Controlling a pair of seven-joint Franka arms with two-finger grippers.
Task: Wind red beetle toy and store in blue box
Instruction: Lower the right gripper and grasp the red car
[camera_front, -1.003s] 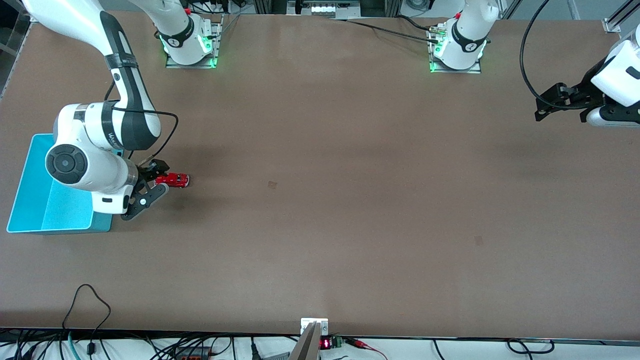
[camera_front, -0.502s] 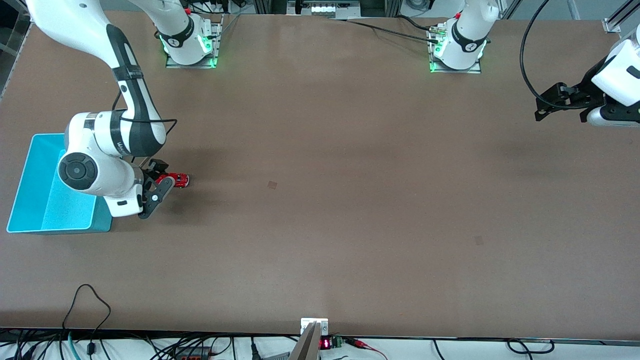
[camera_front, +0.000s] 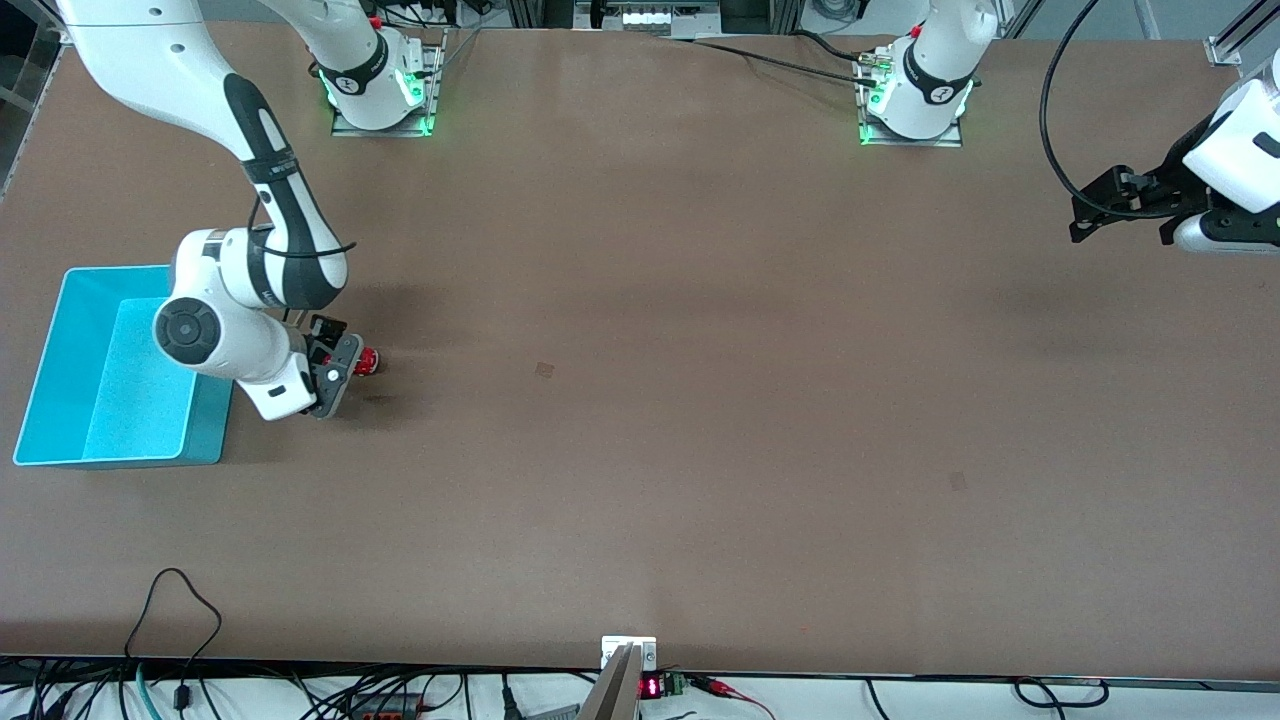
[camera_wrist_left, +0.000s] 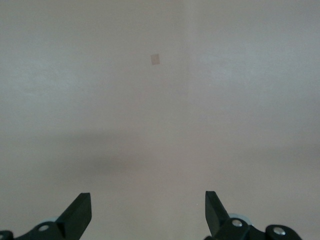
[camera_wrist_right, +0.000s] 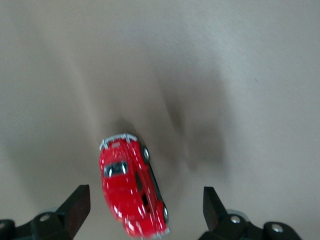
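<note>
1. Right tool (camera_front: 335, 365) sits low over the counter (camera_front: 640, 400), just beside the blue box (camera_front: 60, 400) on the side toward the counter's middle. Fingers spread wide, nothing gripped; in the right wrist view both fingertips (camera_wrist_right: 75, 205) stand clear of the toy on either side.
2. Red beetle toy (camera_wrist_right: 131, 192) rests on its wheels on the counter, between the released fingers and not touching either. In the front view only one end of it (camera_front: 367, 361) pokes out from under the tool.
3. Key relation: the toy lies directly under the right tool, its long axis running roughly along the tool's reach, slightly skewed, so the fingers flank its long sides. My read: a closing move would pinch across the narrow body; the skew may twist the car as the fingers meet it.
4. Blue box is empty, at the right arm's end of the counter, near the toy.
5. Left tool (camera_wrist_left: 147, 220) waits well apart, raised over the left arm's end of the counter, fingers open, holding nothing. Right arm is plainly nearer.
</note>
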